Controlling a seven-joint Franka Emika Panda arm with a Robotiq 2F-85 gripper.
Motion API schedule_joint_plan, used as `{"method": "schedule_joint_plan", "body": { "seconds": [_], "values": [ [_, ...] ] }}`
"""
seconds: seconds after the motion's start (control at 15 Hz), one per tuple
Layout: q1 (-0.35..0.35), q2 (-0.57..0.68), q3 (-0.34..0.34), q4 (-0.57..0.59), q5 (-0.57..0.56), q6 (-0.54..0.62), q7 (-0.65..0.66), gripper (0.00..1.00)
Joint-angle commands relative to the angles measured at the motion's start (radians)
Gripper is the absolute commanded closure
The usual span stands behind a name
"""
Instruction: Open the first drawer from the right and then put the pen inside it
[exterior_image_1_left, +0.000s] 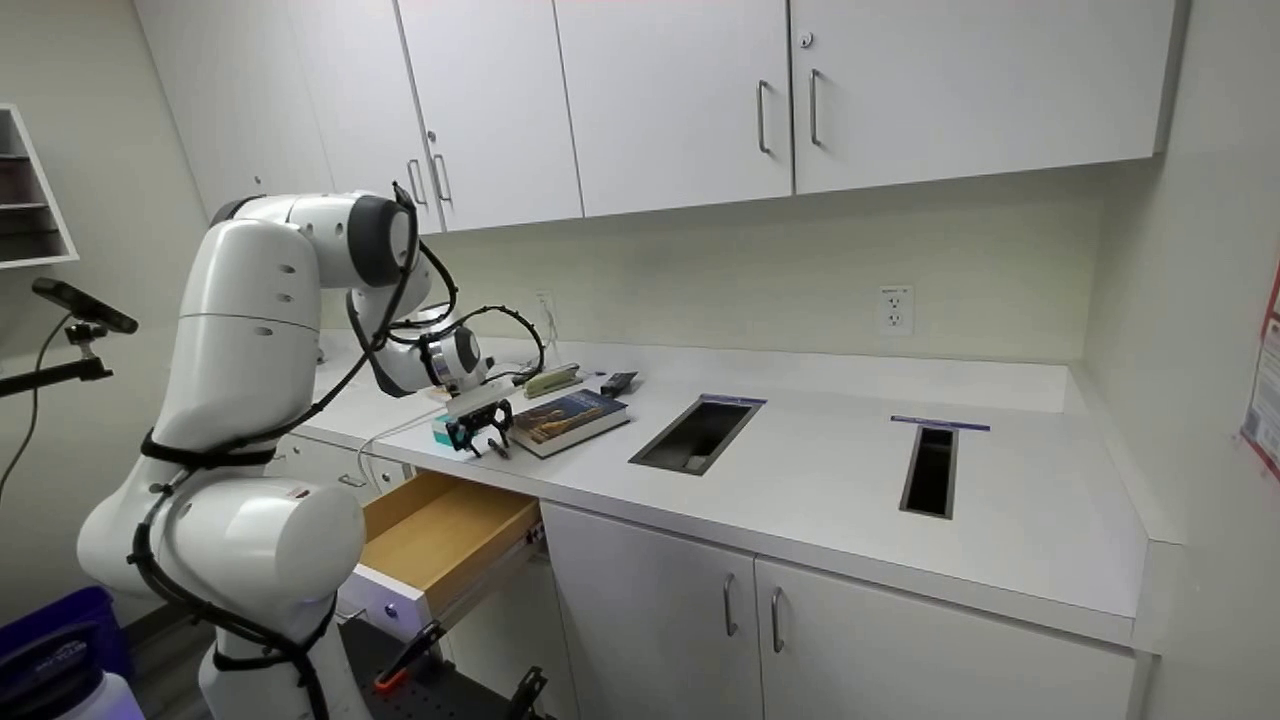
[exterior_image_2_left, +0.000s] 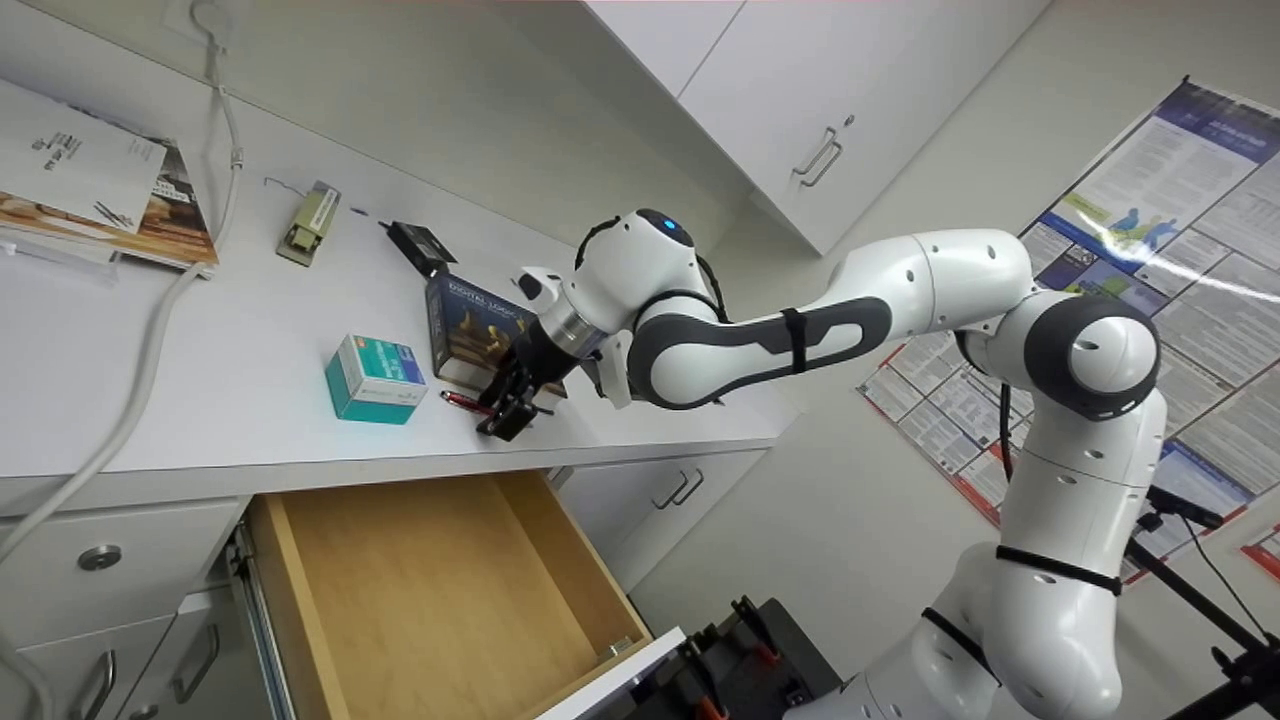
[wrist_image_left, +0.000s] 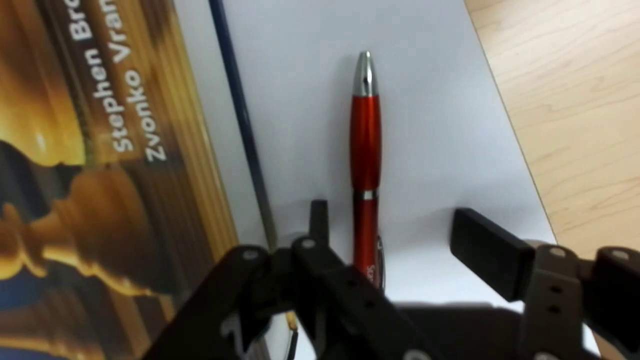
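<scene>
The red pen (wrist_image_left: 365, 145) with a silver tip lies on the white counter (wrist_image_left: 420, 145) between the book and the counter's front edge. Its red end (exterior_image_2_left: 463, 402) also shows in an exterior view. My gripper (wrist_image_left: 390, 230) is open, with one finger on each side of the pen; the pen is nearer the finger on the book's side. The fingertips are close to the counter, and the pen's lower end is hidden behind that finger. The gripper (exterior_image_1_left: 488, 440) also shows in both exterior views (exterior_image_2_left: 505, 412). The drawer (exterior_image_2_left: 430, 590) is pulled open, with a bare tan inside; its white front (exterior_image_1_left: 385, 602) faces the robot base.
A thick book (exterior_image_1_left: 570, 420) lies right beside the gripper. A teal and white box (exterior_image_2_left: 378, 380), a green stapler-like object (exterior_image_2_left: 309, 224) and a black object (exterior_image_2_left: 420, 246) stand on the counter. A white cable (exterior_image_2_left: 150, 350) hangs over the counter edge. Two slots (exterior_image_1_left: 700, 435) are cut in the counter.
</scene>
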Motion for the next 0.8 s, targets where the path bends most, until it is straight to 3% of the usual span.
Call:
{"method": "schedule_joint_plan", "body": {
  "seconds": [0.0,0.27,0.33,0.73],
  "values": [
    [-0.008,-0.002,0.001,-0.008,0.017,-0.024,0.004,0.66],
    [-0.015,-0.013,0.002,-0.007,0.018,-0.027,0.003,0.95],
    [-0.016,-0.015,0.002,-0.008,0.018,-0.028,0.002,0.99],
    [-0.022,-0.136,0.053,-0.112,0.056,-0.063,-0.030,0.97]
  ]
}}
